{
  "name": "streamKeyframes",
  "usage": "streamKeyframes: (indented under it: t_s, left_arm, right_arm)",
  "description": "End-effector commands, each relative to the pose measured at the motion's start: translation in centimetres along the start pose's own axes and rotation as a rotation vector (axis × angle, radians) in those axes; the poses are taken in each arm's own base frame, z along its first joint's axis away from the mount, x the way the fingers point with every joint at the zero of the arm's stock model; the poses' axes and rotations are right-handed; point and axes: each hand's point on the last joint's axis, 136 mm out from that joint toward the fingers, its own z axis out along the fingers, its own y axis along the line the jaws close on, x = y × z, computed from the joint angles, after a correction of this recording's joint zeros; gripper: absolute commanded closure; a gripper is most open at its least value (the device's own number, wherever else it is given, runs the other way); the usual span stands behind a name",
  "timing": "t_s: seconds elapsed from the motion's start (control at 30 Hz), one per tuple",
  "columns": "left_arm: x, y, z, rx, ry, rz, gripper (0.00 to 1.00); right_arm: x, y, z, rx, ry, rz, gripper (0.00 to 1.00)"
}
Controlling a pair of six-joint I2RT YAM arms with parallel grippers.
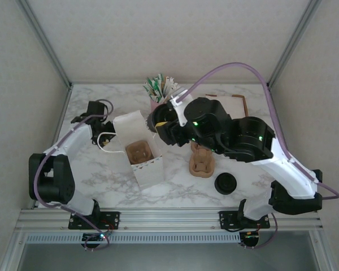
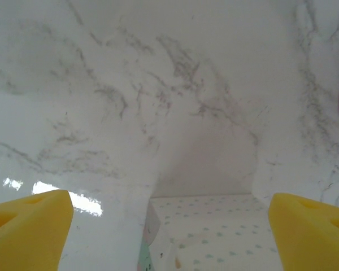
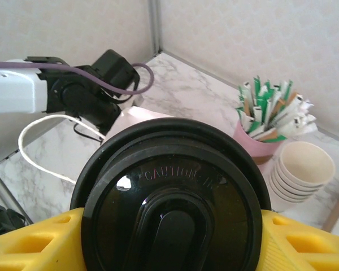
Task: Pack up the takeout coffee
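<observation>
As the top external view shows, the takeout coffee (image 1: 155,119) is held above the worktop (image 1: 116,183) by the right end effector (image 1: 160,123), just beyond the open mouth of the white paper bag (image 1: 146,172), in which a brown cup carrier (image 1: 138,151) is seated. The left end effector (image 1: 101,129) is placed beside the bag's far-left flap; whether the flap is touched cannot be told. A second carrier (image 1: 201,164) and a loose black lid (image 1: 226,183) are set on the worktop to the right. In the left wrist view, the yellow fingers (image 2: 28,226) are spread wide with nothing gripped, and a dotted white panel (image 2: 214,231), apparently the bag's, is seen low between them. In the right wrist view, the coffee's black lid (image 3: 169,209) is flanked by yellow fingers (image 3: 34,245) that are closed against the cup beneath it; a pink cup of stirrers (image 3: 265,121) and a stack of cream cups (image 3: 302,169) are seen behind. The step in hand is judged to be the lowering of the cup into the bag. It is best done with the cup kept upright and centred over one carrier well before descent, and with the bag's rim cleared so that the wall is not folded inward. The grip should be released only once the cup is seated.
</observation>
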Motion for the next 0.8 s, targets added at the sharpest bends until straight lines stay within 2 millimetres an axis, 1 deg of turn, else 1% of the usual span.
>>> streamKeyframes:
  t_s: [0.0, 0.13, 0.2, 0.4, 0.53, 0.67, 0.77]
  left_arm:
    - [0.4, -0.6, -1.1, 0.042, -0.054, -0.015, 0.10]
    - [2.1, -0.6, -1.5, 0.064, -0.066, -0.031, 0.10]
    - [2.6, -0.4, -1.7, 0.066, -0.091, -0.042, 0.10]
    - [3.7, 0.9, -2.3, 0.054, -0.124, -0.077, 0.09]
    - [3.8, 2.6, -3.5, 0.021, -0.179, -0.097, 0.09]
    - [4.3, 3.9, -5.0, 0.025, -0.223, -0.112, 0.09]
    - [5.0, 5.3, -6.0, 0.015, -0.251, -0.116, 0.09]
  right_arm:
    - [-1.3, 1.8, 0.4, -0.054, -0.031, -0.025, 0.37]
    - [-1.1, 2.9, 2.1, -0.055, 0.001, -0.047, 0.36]
    - [-0.8, 3.0, 2.9, -0.039, 0.026, -0.055, 0.36]
    - [0.2, 3.3, 4.7, 0.005, 0.074, -0.080, 0.36]
    - [0.6, 3.6, 5.7, 0.018, 0.092, -0.090, 0.36]
    - [0.7, 3.8, 6.1, 0.043, 0.096, -0.103, 0.36]
    - [0.2, 3.6, 5.7, 0.051, 0.081, -0.107, 0.36]
